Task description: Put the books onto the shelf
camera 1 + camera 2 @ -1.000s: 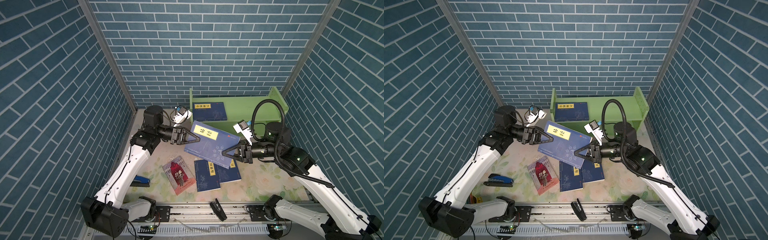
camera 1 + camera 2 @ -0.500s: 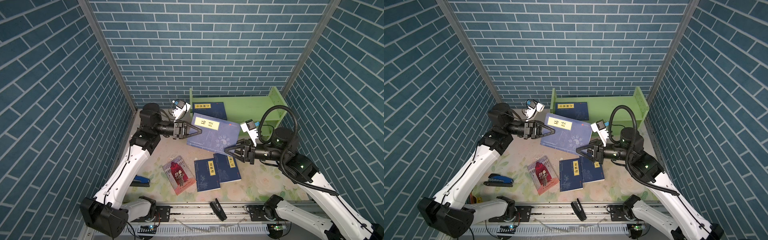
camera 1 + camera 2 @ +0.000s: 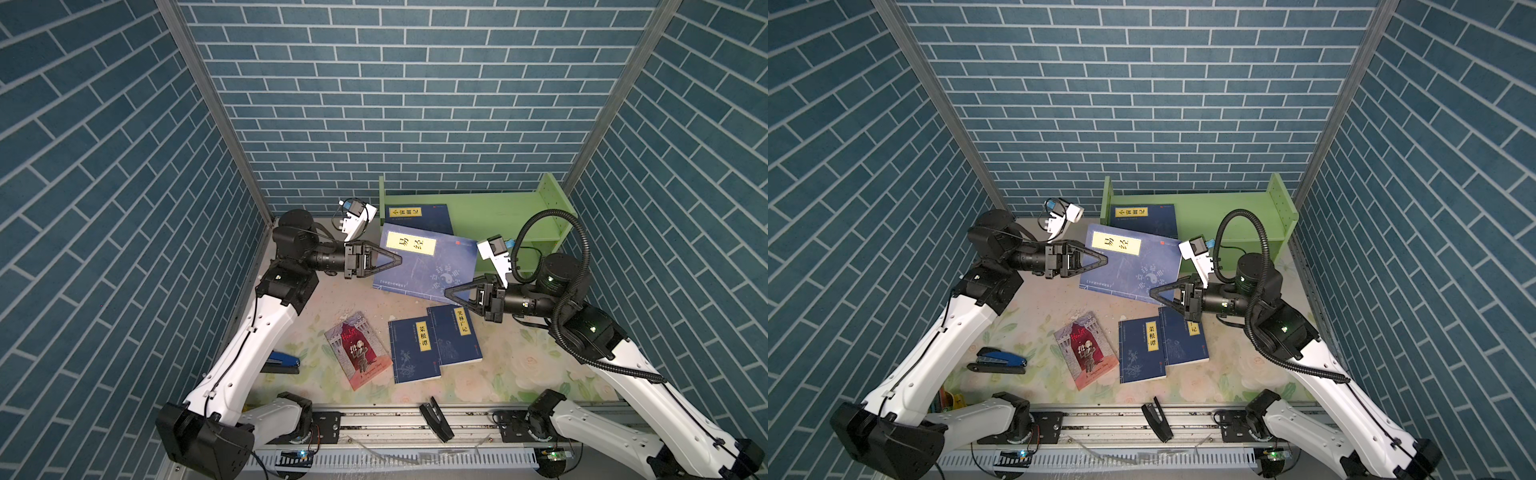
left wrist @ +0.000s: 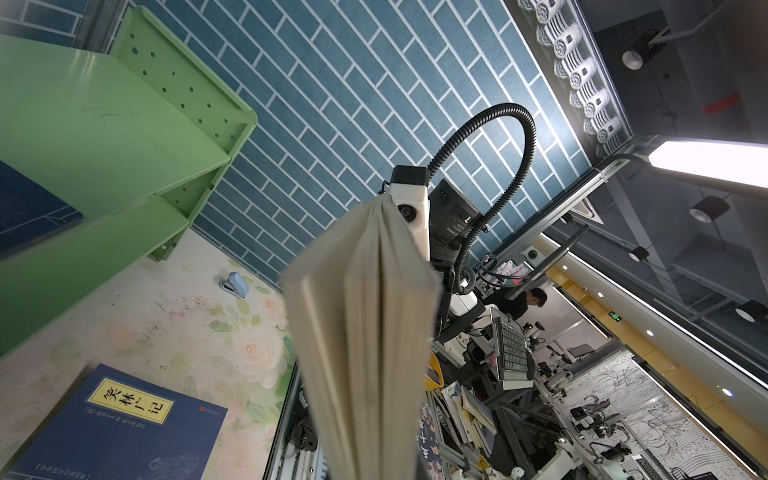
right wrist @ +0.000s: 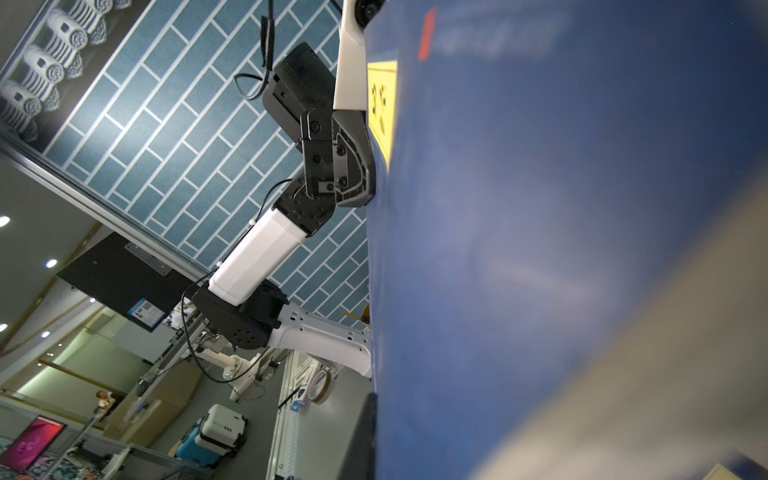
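A large dark blue book with a yellow label hangs tilted above the table in front of the green shelf. My left gripper is shut on its left edge; its page edges fill the left wrist view. My right gripper is shut on its lower right edge, one finger against the cover. Another blue book leans in the shelf. Two blue books and a red-and-grey book lie flat on the table.
A blue stapler lies by the left arm's base. A black clip rests on the front rail. A small pale blue stapler sits on the floral mat near the shelf's foot. Brick-patterned walls close in on three sides.
The left arm has swung the big blue book up and back toward the shelf. The right gripper's jaws have tightened on the book's lower right edge.
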